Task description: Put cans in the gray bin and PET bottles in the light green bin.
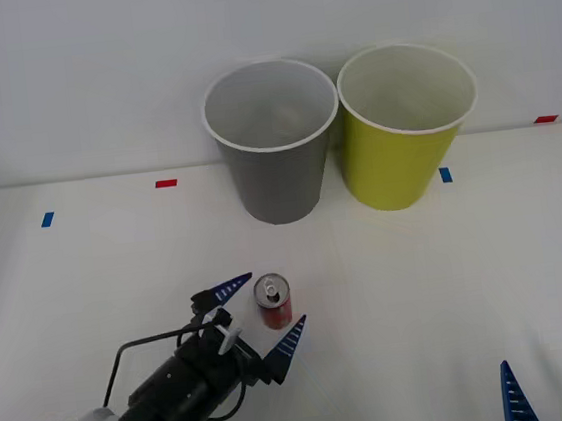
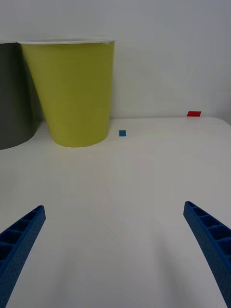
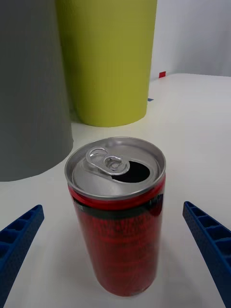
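Note:
A small red can (image 1: 274,303) with an opened silver top stands upright on the white table, in front of the gray bin (image 1: 274,142). My left gripper (image 1: 262,311) is open, one blue finger on each side of the can (image 3: 118,216), not touching it. The light green bin (image 1: 405,125) stands right of the gray one at the back, both upright against the wall. At the table's front right my right gripper (image 1: 559,390) hovers open and holds nothing; its wrist view looks at the light green bin (image 2: 70,91) and a slice of the gray bin (image 2: 14,94). No PET bottles are in view.
Small red and blue tape marks (image 1: 166,183) dot the white table around the bins. A white wall rises right behind the bins. Bare table surface stretches between the can and the bins and across the right half.

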`<state>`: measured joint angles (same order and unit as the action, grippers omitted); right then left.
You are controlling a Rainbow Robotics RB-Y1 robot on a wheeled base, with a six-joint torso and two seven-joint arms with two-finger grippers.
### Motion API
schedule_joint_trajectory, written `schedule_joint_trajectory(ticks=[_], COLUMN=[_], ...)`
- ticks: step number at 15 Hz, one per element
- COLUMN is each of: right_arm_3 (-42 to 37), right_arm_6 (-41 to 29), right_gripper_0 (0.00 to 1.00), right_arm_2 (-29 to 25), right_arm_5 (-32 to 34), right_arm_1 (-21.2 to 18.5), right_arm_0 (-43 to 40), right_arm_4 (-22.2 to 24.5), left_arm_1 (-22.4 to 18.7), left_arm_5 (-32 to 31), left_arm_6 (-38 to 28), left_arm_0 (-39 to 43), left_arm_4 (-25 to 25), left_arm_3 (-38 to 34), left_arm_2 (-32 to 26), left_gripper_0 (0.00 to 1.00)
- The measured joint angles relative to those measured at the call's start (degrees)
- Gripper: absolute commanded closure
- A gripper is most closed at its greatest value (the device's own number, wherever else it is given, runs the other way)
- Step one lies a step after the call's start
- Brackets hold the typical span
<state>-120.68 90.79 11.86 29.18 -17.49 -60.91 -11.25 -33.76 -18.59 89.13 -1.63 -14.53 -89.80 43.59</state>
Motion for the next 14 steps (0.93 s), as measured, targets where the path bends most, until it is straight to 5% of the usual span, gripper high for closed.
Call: schedule_joint_trajectory(ticks=[8,9,11,14], right_arm_3=[0.0,0.0,0.0,0.0], right_arm_6=[0.0,0.0,0.0,0.0], right_gripper_0=[0.00,0.00,0.00,0.00], right_arm_2=[0.0,0.0,0.0,0.0], right_arm_5=[0.0,0.0,0.0,0.0], right_arm_1=[0.0,0.0,0.0,0.0], right_arm_0=[0.0,0.0,0.0,0.0], right_arm_4=[0.0,0.0,0.0,0.0], left_arm_1=[1.7,1.9,2.0,1.8], left_arm_5=[0.3,0.3,0.3,0.0], left_arm_6=[-0.1,-0.1,-0.1,0.1], left_arm_0=[-0.8,-0.9,-0.9,-0.8], left_arm_4=[-2.7,-2.8,-2.8,-2.2], left_arm_3=[0.3,0.3,0.3,0.1], left_arm_2=[0.0,0.0,0.0,0.0], left_gripper_0=[0.00,0.25,0.97,1.00])
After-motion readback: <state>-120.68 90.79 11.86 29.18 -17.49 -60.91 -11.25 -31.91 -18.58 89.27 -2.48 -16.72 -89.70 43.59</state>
